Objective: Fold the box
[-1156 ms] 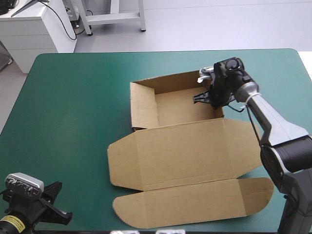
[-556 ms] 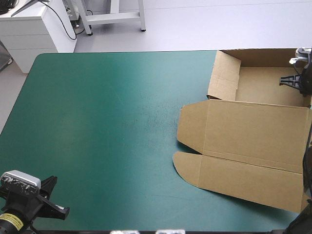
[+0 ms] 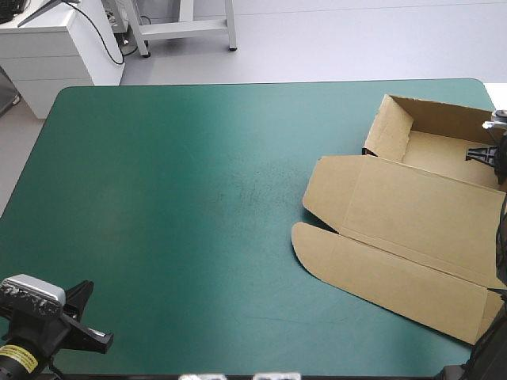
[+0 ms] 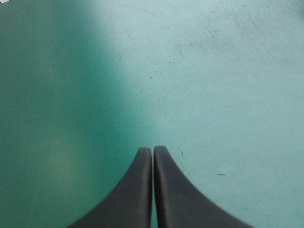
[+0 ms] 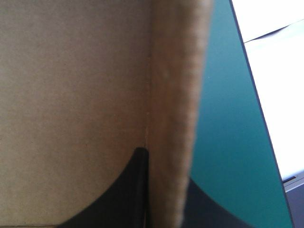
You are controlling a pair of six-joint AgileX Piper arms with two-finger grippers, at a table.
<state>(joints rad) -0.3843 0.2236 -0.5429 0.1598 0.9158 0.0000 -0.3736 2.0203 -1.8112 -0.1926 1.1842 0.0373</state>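
The brown box (image 3: 412, 206) lies at the table's right side as an open tray with its lid and front flap spread flat toward the near edge. Its tray part (image 3: 432, 146) has walls raised and is turned slightly. My right gripper (image 3: 485, 152) is at the tray's right wall. In the right wrist view the right gripper (image 5: 164, 166) is shut on that upright wall (image 5: 173, 95), one finger inside over the tray floor (image 5: 71, 95). My left gripper (image 3: 89, 317) rests at the near left corner, far from the box. The left gripper (image 4: 153, 149) is shut over bare teal-green cover (image 4: 199, 85).
The teal-green cover (image 3: 174, 198) stretches bare from the box to the table's left edge. The table's right edge (image 5: 256, 95) runs close beside the gripped wall, pale floor beyond it. The box reaches the right edge in the high view.
The box has slid from the table's middle to its right side with my right gripper on its wall, and has since turned slightly. The left arm has stayed put.
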